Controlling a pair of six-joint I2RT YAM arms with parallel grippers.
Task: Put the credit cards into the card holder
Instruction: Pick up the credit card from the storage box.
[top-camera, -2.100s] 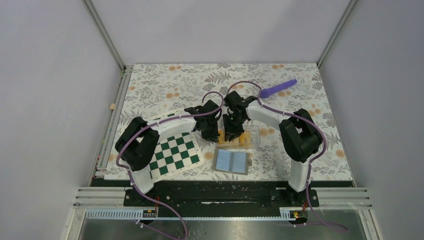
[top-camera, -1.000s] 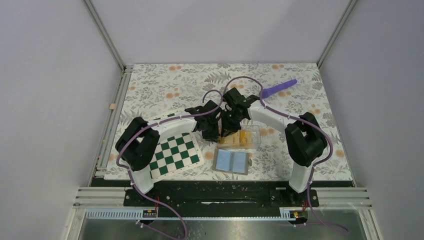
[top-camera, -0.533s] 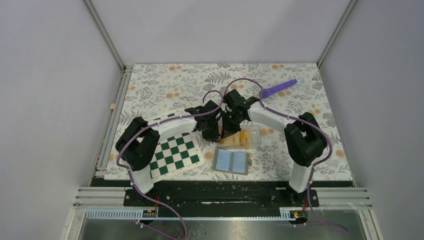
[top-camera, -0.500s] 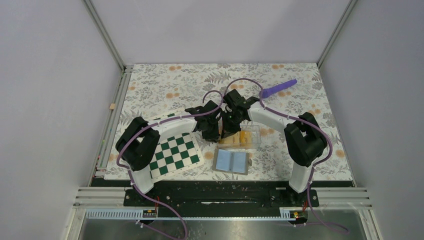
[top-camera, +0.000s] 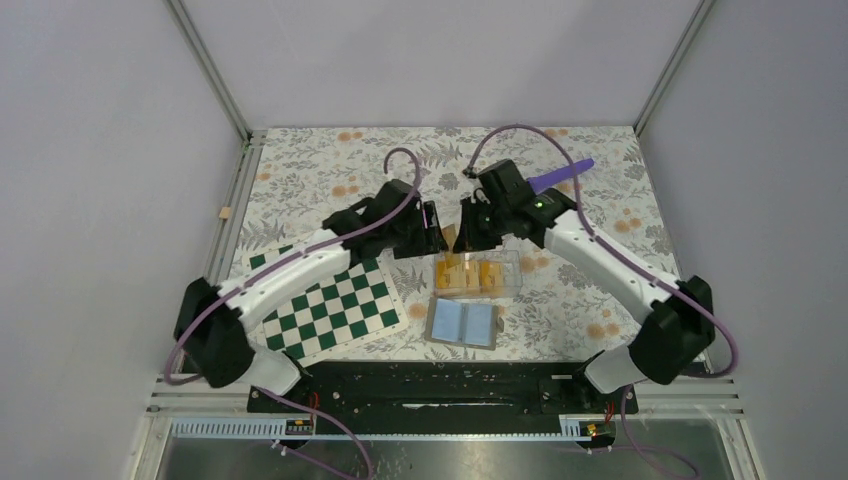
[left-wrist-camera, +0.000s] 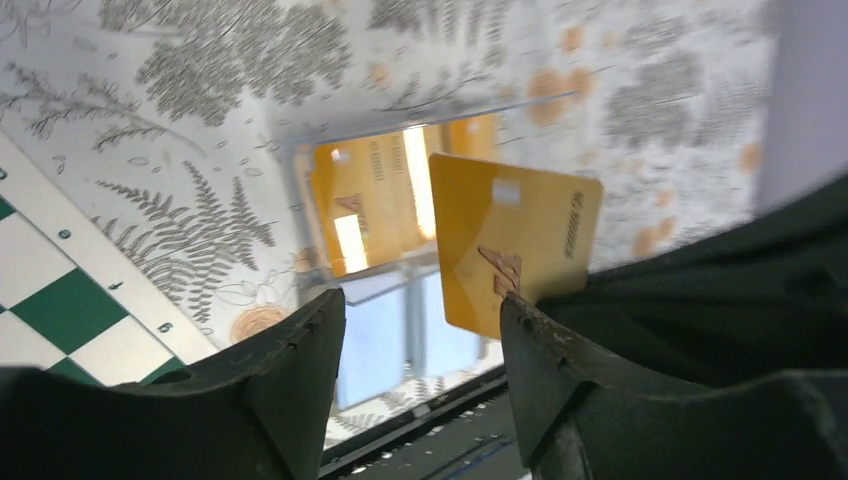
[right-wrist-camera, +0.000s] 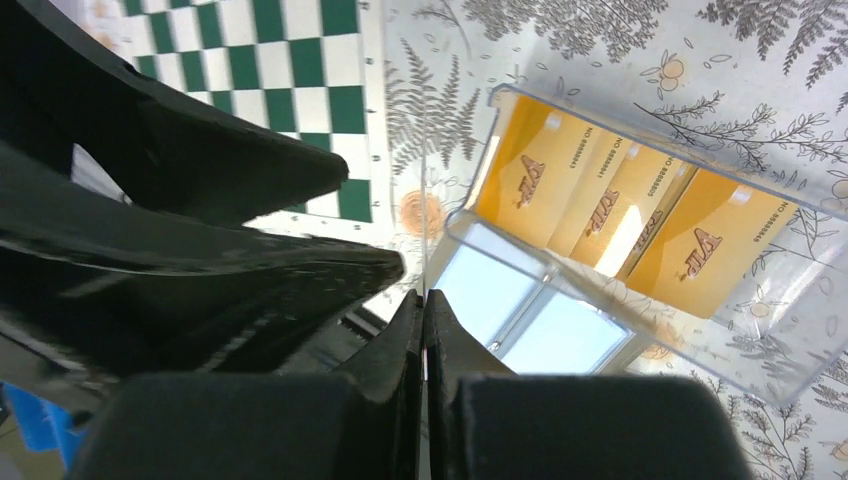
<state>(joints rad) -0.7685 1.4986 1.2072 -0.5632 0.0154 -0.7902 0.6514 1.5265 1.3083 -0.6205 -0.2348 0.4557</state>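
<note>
Left wrist view: a yellow card (left-wrist-camera: 515, 245) is seen held up in the air above the table, pinched along one edge by the right gripper (right-wrist-camera: 424, 300), whose jaws are closed tight on it. From the right wrist the card is seen only edge-on, as a thin line. The left gripper (left-wrist-camera: 420, 306) is parted and empty, with nothing between its fingers, and hangs just beside the card.

The remaining cards (right-wrist-camera: 620, 210) are stacked overlapping in a clear tray (right-wrist-camera: 700, 345). The blue card holder (top-camera: 462, 322) lies flat just on the near side of that tray, with the chessboard (top-camera: 330, 300) to its left.

The card is judged to be light, thin and stiff with a little spring, and smooth enough to slide or pivot in a narrow pinch. A hold near one short end is preferred, so that most of the length is left free to enter a pocket. The holder is probably light too and may be pushed along the table unless it is steadied.
</note>
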